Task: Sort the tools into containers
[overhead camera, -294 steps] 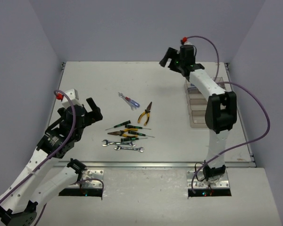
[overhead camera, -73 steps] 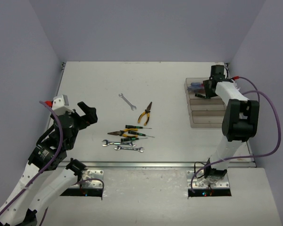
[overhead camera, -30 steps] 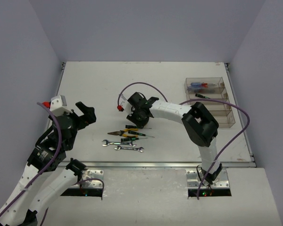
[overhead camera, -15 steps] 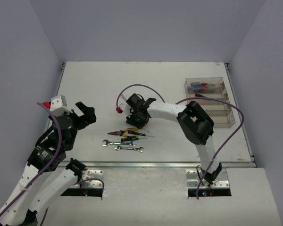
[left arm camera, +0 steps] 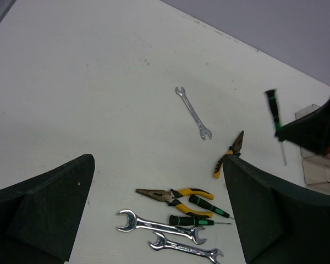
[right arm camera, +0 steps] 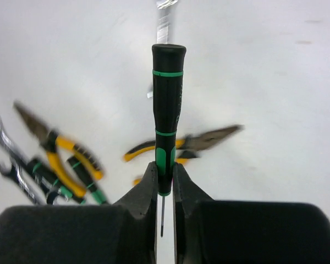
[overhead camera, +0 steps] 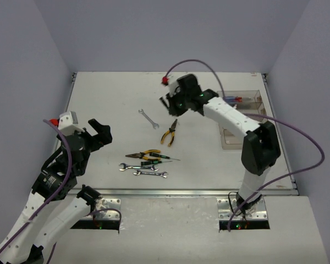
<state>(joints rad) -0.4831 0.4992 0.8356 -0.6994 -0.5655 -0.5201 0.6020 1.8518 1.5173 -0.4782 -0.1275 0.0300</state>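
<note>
Pinches thin black-green screwdriver [right arm camera: 166, 121] in right fingers [right arm camera: 146, 192] at the handle's shaft end, clear of the table [overhead camera: 110, 99], between lone wrench [overhead camera: 148, 117] and containers [overhead camera: 257, 102]. Holds left fingers [left arm camera: 49, 203] spread wide, empty, over table's left side. Shows yellow pliers [overhead camera: 169, 132] and tool cluster [overhead camera: 146, 162] mid-table. Maybe blue screwdriver [overhead camera: 239, 99] in far bin, blurry.

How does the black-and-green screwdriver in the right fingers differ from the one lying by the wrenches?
The held black-and-green screwdriver is pinched between the right gripper's fingers, above the white table; the lying screwdriver rests flat on it. The held one is apart from other tools; the lying one sits beside yellow-handled pliers and silver open-end wrenches. Both have black handles with green bands.
</note>
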